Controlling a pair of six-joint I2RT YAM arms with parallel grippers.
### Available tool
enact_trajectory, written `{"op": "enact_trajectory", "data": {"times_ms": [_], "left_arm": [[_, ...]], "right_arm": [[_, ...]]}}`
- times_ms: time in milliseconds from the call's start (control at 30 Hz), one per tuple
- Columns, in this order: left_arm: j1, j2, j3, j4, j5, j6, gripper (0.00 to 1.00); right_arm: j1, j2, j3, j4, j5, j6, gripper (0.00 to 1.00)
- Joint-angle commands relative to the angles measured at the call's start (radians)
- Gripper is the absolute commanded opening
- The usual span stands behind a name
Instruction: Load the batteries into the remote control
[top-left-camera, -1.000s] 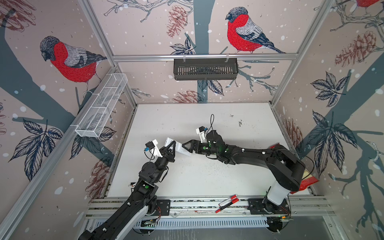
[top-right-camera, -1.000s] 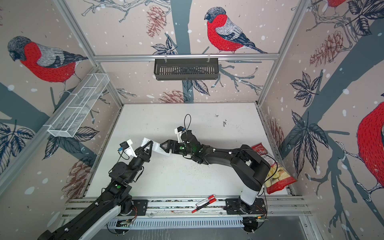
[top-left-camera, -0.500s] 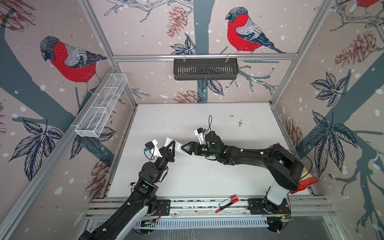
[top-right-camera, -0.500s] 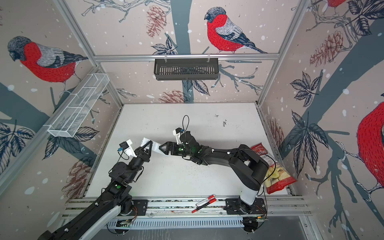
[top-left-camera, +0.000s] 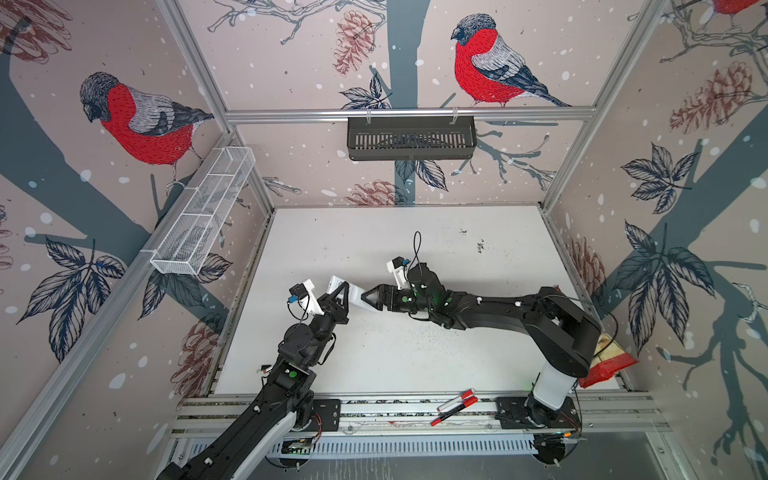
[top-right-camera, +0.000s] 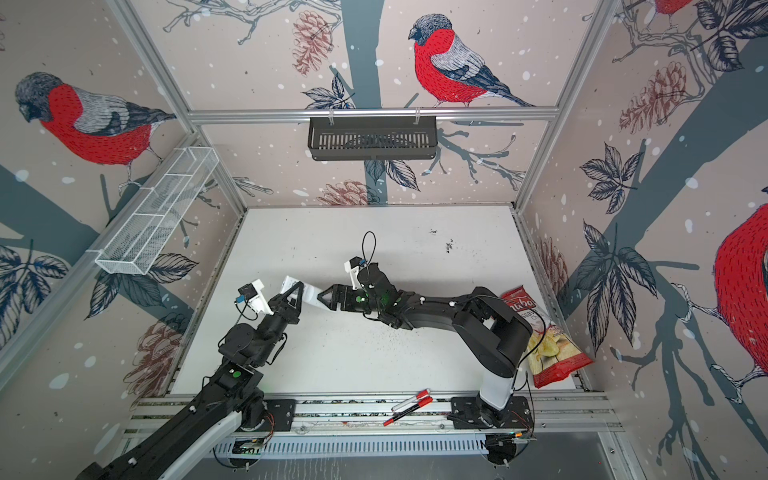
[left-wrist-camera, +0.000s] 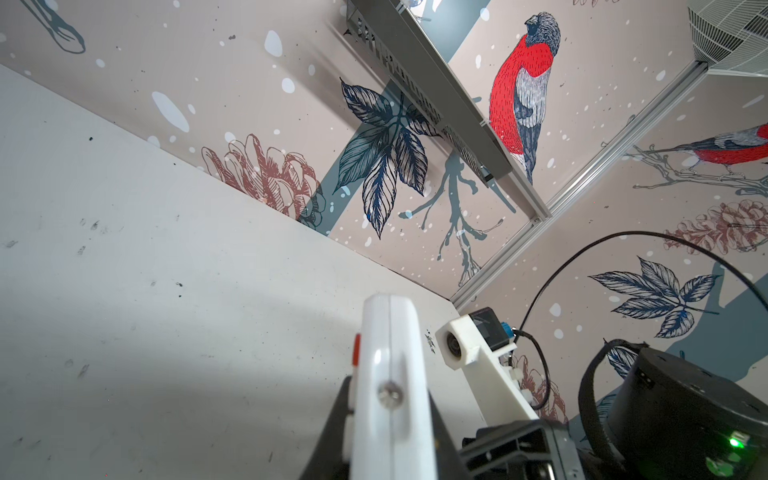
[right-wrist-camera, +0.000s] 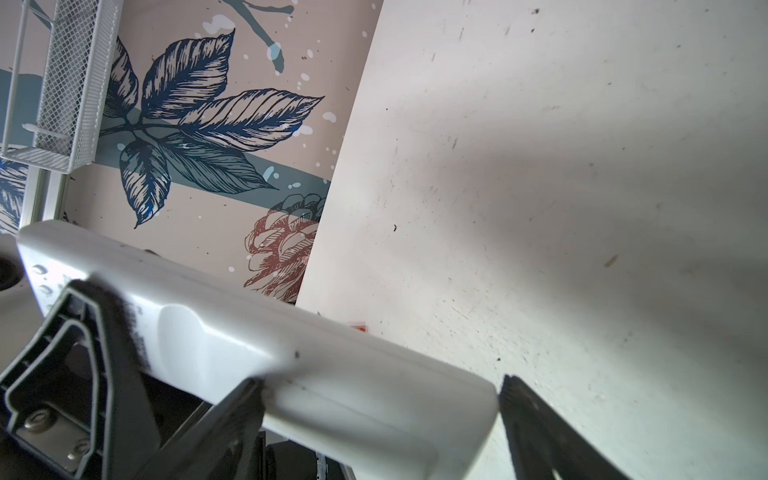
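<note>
Right end effector (top-left-camera: 365, 296) nearer remote (top-left-camera: 353, 293), pens (top-left-camera: 455, 405) apart

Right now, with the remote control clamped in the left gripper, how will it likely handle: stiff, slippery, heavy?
Probably stiff: the remote control juts straight out of the left gripper with no sag. Its white shell shows glossy highlights in the right wrist view, so it may slip or pivot in that grip. Slim and thin, it is likely light.

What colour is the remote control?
The remote control is white, with one orange button; clearest in the left wrist view.
</note>
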Motion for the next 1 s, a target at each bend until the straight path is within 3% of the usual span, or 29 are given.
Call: {"op": "enact_trajectory", "data": {"times_ms": [0, 967], "left_arm": [[0.000, -0.002, 0.016, 0.097, 0.055, -0.013, 0.00], [0.000, 0.032, 0.014, 0.096, 0.041, 0.031, 0.00]], "right_arm": [[0.001, 0.010, 0.008, -0.070, 0.053, -0.004, 0.90], [-0.015, -0.028, -0.029, -0.111, 0.069, -0.019, 0.89]]}}
